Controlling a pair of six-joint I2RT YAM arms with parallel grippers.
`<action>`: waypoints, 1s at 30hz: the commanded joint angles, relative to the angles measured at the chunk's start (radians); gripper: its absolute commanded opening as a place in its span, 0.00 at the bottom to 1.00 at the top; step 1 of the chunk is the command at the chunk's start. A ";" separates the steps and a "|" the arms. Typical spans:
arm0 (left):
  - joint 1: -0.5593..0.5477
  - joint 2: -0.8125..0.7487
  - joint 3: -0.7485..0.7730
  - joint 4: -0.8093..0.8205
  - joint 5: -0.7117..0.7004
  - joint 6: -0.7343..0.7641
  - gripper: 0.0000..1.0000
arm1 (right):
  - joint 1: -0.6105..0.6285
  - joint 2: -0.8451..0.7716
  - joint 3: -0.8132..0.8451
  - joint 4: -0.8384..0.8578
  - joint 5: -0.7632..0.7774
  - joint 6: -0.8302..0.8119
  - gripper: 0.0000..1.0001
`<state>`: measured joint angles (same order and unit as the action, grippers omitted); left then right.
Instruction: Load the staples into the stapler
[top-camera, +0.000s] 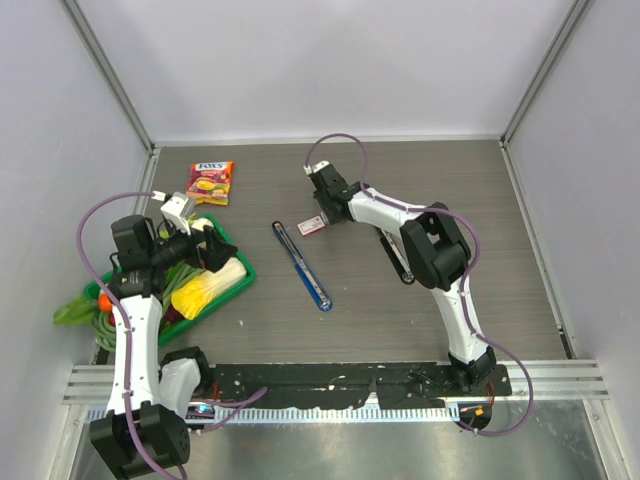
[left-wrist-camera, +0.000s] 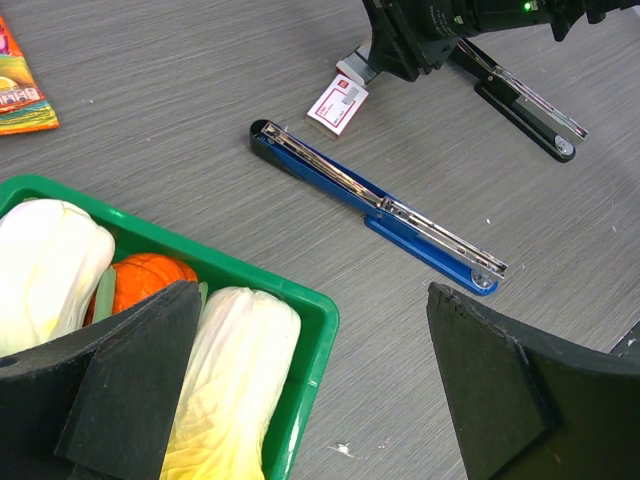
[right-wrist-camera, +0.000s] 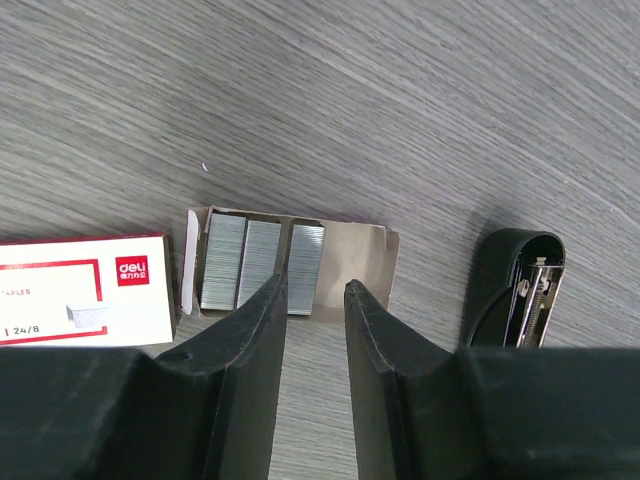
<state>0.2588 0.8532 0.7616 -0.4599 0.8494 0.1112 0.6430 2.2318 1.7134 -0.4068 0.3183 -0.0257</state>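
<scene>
Early: right claw (right-wrist-camera: 313, 285) slightly open, empty, above staples (right-wrist-camera: 260, 262) in card tray (right-wrist-camera: 362, 255); left claw (left-wrist-camera: 312, 295) wide open; blue stapler (top-camera: 301, 266) mid-frame open; pick, load pending.

The left arm (top-camera: 135, 340) stands up from its base at the near left corner, main link almost vertical, wrist bent over to the right. The left pincer (left-wrist-camera: 310, 290) is spread wide and holds nothing. Its fingers (left-wrist-camera: 120, 370) sit at the lower corners of the left wrist view. The right arm (top-camera: 455, 295) is stretched far forward and to the left, with the lower link leaning away from the base, the elbow raised and the forearm running toward the far middle. The right pincer (right-wrist-camera: 315, 285) is tipped downward, jaws nearly together. There is only a narrow slit between the pads (right-wrist-camera: 385, 335), and no grip is seen. The two pincers are well apart.
</scene>
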 joint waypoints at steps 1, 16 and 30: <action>0.010 -0.005 -0.007 0.044 0.020 -0.005 1.00 | 0.009 0.028 0.025 -0.027 0.056 -0.023 0.35; 0.013 -0.002 -0.007 0.044 0.020 -0.007 1.00 | 0.041 -0.003 -0.008 0.034 0.160 -0.065 0.36; 0.016 -0.005 -0.005 0.043 0.022 -0.010 1.00 | 0.041 0.000 -0.011 0.036 0.097 -0.054 0.36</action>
<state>0.2642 0.8536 0.7547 -0.4599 0.8497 0.1104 0.6876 2.2391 1.6920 -0.3676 0.4683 -0.1059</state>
